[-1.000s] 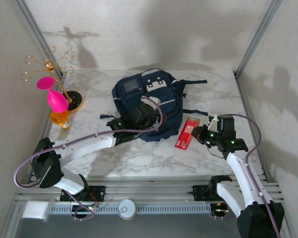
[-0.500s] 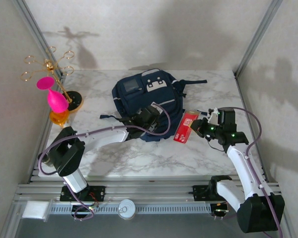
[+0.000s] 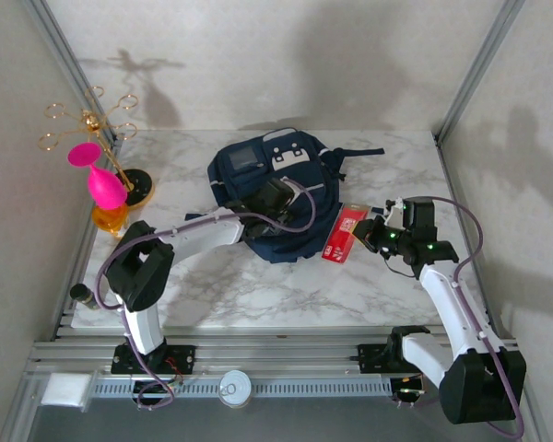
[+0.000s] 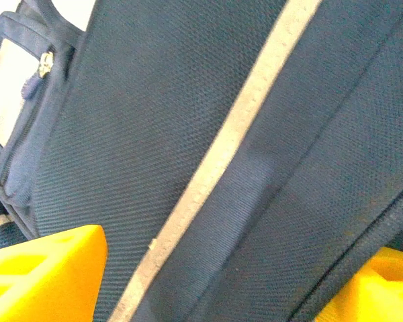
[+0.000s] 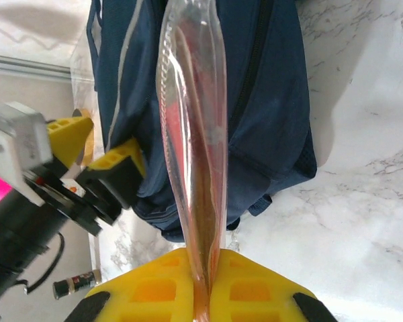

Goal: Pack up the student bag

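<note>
The student bag (image 3: pixel 286 175) lies flat in the middle of the marble counter (image 3: pixel 258 290), towards the far edge. Its grey-white patches point away from the arms and its dark straps trail off to the right.

At the far left stands a gold wire stand (image 3: pixel 88 115) on a round black base, with a pink cup-shaped piece (image 3: pixel 97 175) against it. An amber jar (image 3: pixel 111 221) sits just in front. A small dark bottle (image 3: pixel 81 293) lies at the counter's left edge.

The left arm folds sharply at its elbow near the left side of the counter. Its pale forearm runs right and away, ending over the bag's front pocket. There the left tool (image 3: pixel 275 198) sits low against the fabric. In the left wrist view its yellow fingers (image 4: pixel 40 272) are spread wide apart, with the navy weave (image 4: pixel 154 134) and its thin light stripe spanning the gap between them. I cannot tell whether the fingers press on the cloth.

Just right of the bag's lower right corner hangs a red packet (image 3: pixel 344 235) in clear wrap. The right tool (image 3: pixel 373 235) is clamped on the packet's right edge. The right wrist view shows the packet (image 5: pixel 191 134) edge-on, pinched between the two yellow pads (image 5: pixel 161 292), with its far side over the bag (image 5: pixel 269 100).

The right arm rises from its base at the near right. It climbs along the counter's right side and bends at the wrist so the tool points left at the bag.
</note>
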Motion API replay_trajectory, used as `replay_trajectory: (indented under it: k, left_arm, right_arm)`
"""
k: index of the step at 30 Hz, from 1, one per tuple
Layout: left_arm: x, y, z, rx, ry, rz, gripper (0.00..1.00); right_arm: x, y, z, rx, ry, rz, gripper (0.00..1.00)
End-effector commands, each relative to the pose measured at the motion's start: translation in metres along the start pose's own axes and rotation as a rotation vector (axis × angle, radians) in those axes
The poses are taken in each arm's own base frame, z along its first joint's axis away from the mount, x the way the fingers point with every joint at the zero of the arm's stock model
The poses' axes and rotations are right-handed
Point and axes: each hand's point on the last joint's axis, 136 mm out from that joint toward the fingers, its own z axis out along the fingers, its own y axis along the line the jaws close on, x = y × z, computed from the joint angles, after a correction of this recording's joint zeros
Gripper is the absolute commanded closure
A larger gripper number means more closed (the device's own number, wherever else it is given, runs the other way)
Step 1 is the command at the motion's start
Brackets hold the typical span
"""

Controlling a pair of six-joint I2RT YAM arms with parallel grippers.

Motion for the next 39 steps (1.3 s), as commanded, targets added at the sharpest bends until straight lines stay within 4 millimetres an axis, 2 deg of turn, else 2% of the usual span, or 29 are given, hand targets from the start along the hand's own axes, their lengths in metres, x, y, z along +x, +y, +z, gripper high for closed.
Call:
replay_trajectory:
  k: [1,5,8,12,14,18,23,26,29,32,36,39]
  left_arm:
    - [-0.018,0.019,-0.006,0.023,-0.033,-0.035,0.30]
    - [-0.020,0.028,-0.006,0.030,-0.045,-0.061,0.41]
    - [-0.019,0.026,-0.002,0.044,-0.042,-0.070,0.55]
    - [-0.023,0.016,0.001,0.081,-0.032,-0.098,0.93]
    - [-0.025,0.017,-0.001,0.083,-0.035,-0.119,0.99]
    - [-0.036,0.019,-0.018,0.091,-0.049,-0.201,1.00]
    - [-0.053,0.006,-0.049,0.094,-0.061,-0.367,1.00]
    - [-0.063,-0.002,-0.068,0.073,-0.073,-0.465,1.00]
    - [-0.079,-0.018,-0.090,0.118,-0.116,-0.565,1.00]
    - [-0.089,-0.023,-0.105,0.140,-0.142,-0.672,1.00]
    - [-0.101,-0.027,-0.115,0.190,-0.177,-0.786,1.00]
    - [-0.108,-0.023,-0.114,0.180,-0.209,-0.820,1.00]
  right_arm:
    - [-0.009,0.019,-0.003,-0.071,-0.012,-0.042,0.96]
    - [-0.006,0.021,0.000,-0.085,0.017,-0.046,0.96]
    - [-0.006,0.027,0.001,-0.118,0.031,-0.047,0.96]
    - [-0.007,0.036,0.004,-0.171,0.051,-0.004,0.96]
    - [-0.008,0.041,0.005,-0.197,0.056,0.017,0.96]
    - [-0.009,0.051,0.007,-0.247,0.048,0.054,0.95]
    - [-0.019,0.067,0.024,-0.331,0.036,0.102,0.94]
    - [-0.034,0.066,0.044,-0.306,0.022,0.144,0.95]
    - [-0.049,0.078,0.059,-0.328,-0.020,0.129,0.95]
    - [-0.062,0.070,0.078,-0.267,-0.068,0.157,0.94]
    - [-0.073,0.073,0.100,-0.277,-0.121,0.154,0.93]
    - [-0.067,0.086,0.124,-0.307,-0.104,0.124,0.88]
